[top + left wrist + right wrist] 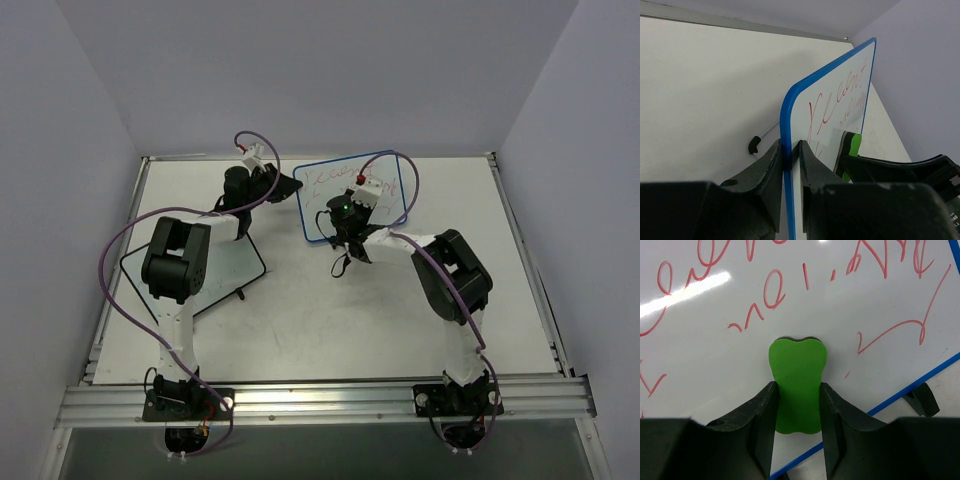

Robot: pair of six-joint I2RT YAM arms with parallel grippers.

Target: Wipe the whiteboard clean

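The whiteboard [840, 100] was edge-clamped by left fingers [765, 180]. A green eraser [796, 385], gripped by right fingers [762, 415], was pressed against it.

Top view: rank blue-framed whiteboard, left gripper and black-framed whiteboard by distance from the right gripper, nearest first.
1. blue-framed whiteboard: directly ahead of the right gripper, which holds the green eraser at its face.
2. left gripper: at that board's left edge, fingers shut on the frame.
3. black-framed whiteboard: farthest, lying to the near left under the left arm.
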